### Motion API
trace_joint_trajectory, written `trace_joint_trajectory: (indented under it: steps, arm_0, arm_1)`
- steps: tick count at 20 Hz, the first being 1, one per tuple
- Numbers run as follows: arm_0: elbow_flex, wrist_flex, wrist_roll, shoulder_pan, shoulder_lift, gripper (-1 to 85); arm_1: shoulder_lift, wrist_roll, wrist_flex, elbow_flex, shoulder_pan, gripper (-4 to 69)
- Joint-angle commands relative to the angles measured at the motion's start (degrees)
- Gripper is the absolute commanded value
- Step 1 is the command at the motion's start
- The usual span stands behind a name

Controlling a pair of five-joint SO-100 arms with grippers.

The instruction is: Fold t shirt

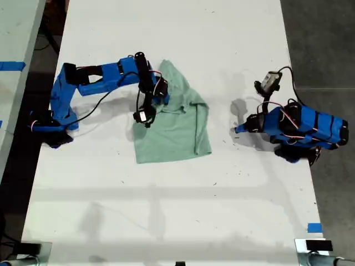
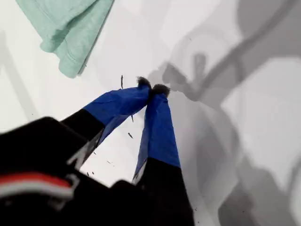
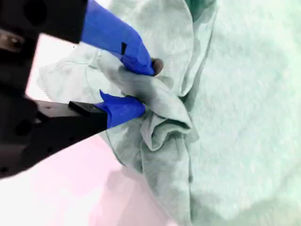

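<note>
In the exterior view, the t shirt (image 1: 175,124) lay on the white table (image 1: 166,210) a little toward that view's left of centre, partly folded, with its edge at the view's right doubled over into a long flap and its upper part bunched. Our second gripper (image 1: 157,102), on the arm standing at the view's left, reached over the bunched upper part of the shirt. Our first gripper (image 1: 239,129), on the arm at the view's right, pointed toward the shirt but sat apart from it, over bare table.

In the first wrist view, our first gripper (image 2: 151,89) had its blue-taped jaws pressed together at the tips, holding nothing, above the table. A hemmed corner of the t shirt (image 2: 66,28) lay ahead of it, well clear of the tips.

In the second wrist view, our second gripper (image 3: 140,87) was pinching a thick gather of the t shirt (image 3: 235,117) between its blue fingertips (image 3: 123,109), with wrinkled cloth piled around them.
</note>
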Motion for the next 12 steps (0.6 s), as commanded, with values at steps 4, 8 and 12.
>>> trace_joint_trajectory:
  steps: [4, 8, 12]
  arm_0:
    - [-0.7, 8.3, -1.8, -9.6, 17.3, 10.3]
    - [1.7, 8.6, -1.0, -12.7, 28.9, 8.1]
    - [4.0, 8.6, -2.1, -9.3, 27.8, 9.3]
  arm_1:
    - [0.4, -1.4, -1.3, 2.9, -0.3, 1.5]
    - [0.4, -1.4, -1.3, 2.9, -0.3, 1.5]
    - [0.4, -1.3, -1.3, 2.9, -0.2, 1.5]
